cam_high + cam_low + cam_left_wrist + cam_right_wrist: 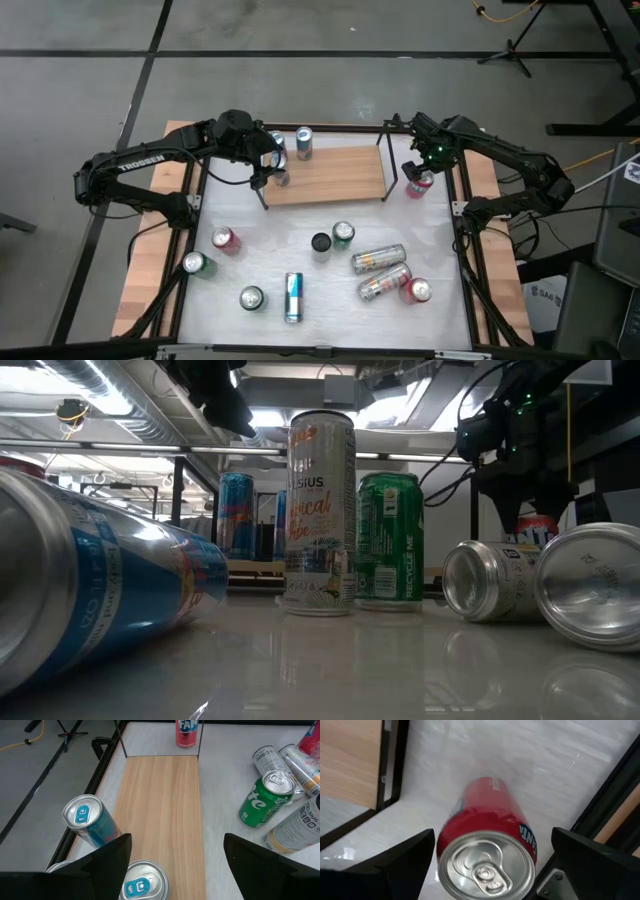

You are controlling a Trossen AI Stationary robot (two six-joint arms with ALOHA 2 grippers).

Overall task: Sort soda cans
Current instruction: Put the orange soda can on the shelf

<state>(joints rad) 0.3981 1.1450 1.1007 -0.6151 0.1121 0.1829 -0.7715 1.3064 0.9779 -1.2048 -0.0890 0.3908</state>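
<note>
Now both pincers hang spread over upright soda cans at the far end of the worktop.

Nearest the low camera, a blue can (293, 297) lies on its side, with two silver cans (381, 272) also lying down and green, red and black ones standing loose around them. Farther back, the right pincer (490, 857) hangs released, fingers wide on either side of an upright red can (487, 840) directly beneath it, the can's long axis vertical, just off the right end of the wooden shelf (325, 175). The left pincer (175, 860) is likewise released above a blue-topped can (142, 881) at the shelf's left end, with another blue can (87, 820) beside it. White worktop (280, 250), grey floor beyond; cables and a stand at the room's edge.
</note>
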